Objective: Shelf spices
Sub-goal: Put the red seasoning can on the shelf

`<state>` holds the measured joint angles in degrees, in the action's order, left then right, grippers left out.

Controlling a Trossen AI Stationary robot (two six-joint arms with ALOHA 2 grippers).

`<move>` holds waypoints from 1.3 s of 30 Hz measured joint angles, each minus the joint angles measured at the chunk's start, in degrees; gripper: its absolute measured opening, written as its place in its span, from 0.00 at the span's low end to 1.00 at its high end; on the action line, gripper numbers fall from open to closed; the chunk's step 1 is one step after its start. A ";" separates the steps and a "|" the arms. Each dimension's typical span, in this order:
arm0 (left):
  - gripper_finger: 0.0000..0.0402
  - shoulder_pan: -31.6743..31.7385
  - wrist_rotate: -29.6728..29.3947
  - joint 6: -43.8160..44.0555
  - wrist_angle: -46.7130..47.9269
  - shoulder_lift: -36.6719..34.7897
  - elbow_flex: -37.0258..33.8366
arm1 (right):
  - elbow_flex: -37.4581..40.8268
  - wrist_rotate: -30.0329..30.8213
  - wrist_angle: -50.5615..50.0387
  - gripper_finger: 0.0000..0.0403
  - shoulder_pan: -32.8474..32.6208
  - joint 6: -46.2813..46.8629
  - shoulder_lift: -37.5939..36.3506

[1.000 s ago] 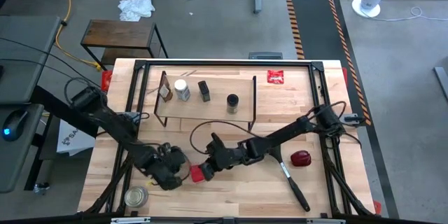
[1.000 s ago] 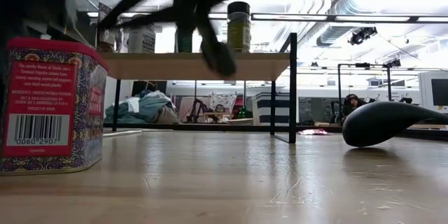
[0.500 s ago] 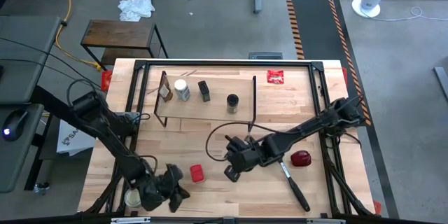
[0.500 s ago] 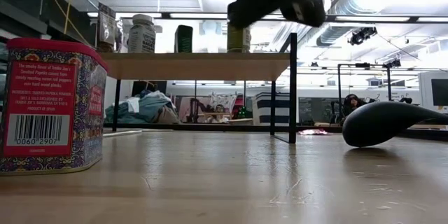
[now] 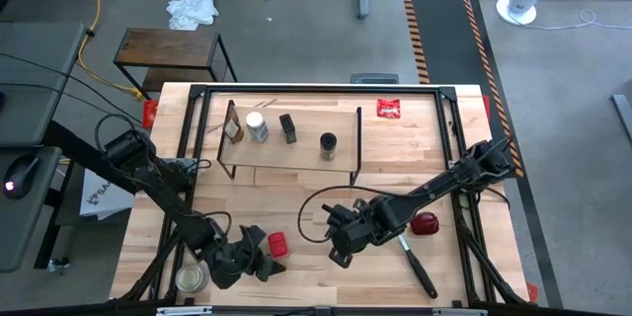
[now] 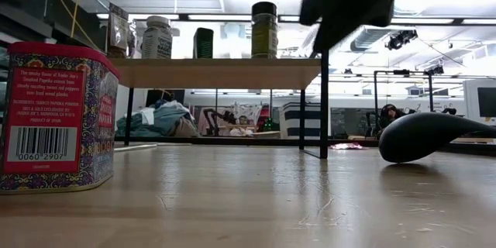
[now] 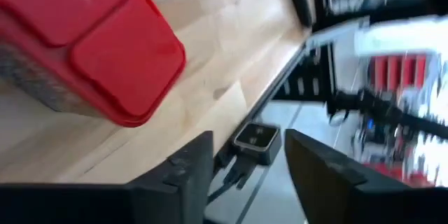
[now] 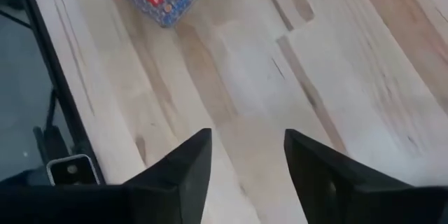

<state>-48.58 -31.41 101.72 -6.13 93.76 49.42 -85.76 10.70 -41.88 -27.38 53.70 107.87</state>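
Left gripper [image 5: 265, 262] open beside red tin [image 5: 277, 245].

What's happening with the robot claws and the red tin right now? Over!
Left claw open, empty, beside the red tin. Right claw open, empty, off to its other side. Tin upright on the table, not on the shelf. Nothing blocking it.

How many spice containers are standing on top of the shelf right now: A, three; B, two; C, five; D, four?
D: four stand in a row on the shelf, namely the brown bottle, white-capped jar, small black box and dark-lidded glass jar, while the red square tin sits on the table.
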 joint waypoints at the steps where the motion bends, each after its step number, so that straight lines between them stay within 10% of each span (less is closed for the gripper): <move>1: 0.40 -0.29 -1.58 1.62 0.77 0.04 0.39 | 0.00 0.26 -0.28 0.44 -0.02 -0.02 0.00; 7: 0.04 -0.38 -4.74 8.50 14.59 0.23 5.14 | 0.00 0.74 -0.38 0.41 0.01 0.39 0.00; 39: 0.00 -0.53 -4.05 23.51 10.17 8.74 5.98 | 0.00 4.27 -2.98 0.40 0.06 4.78 0.02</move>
<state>-49.10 -35.46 125.23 4.04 102.50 55.40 -85.76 14.97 -44.86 -27.33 58.48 107.90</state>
